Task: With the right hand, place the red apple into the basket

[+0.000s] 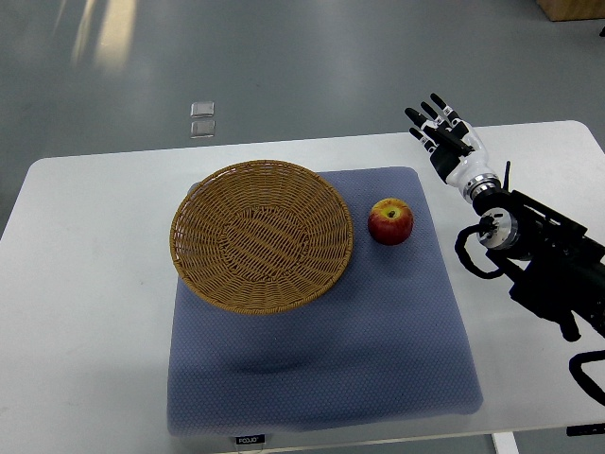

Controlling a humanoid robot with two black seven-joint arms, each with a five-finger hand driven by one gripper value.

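Observation:
A red apple [389, 221] with a yellow patch sits upright on the blue mat [378, 331], just right of the wicker basket [203, 270]. The basket is round, shallow and holds nothing. My right hand [440, 134] is over the white table, up and to the right of the apple and apart from it. Its fingers are spread and hold nothing. Its black arm [548, 265] comes in from the right edge. The left arm is out of view.
The white table [85, 303] carries the blue mat. The table's far edge runs behind the basket, with grey floor beyond. Two small clear tiles [202, 120] lie on the floor. A wooden box corner [572, 9] shows at top right.

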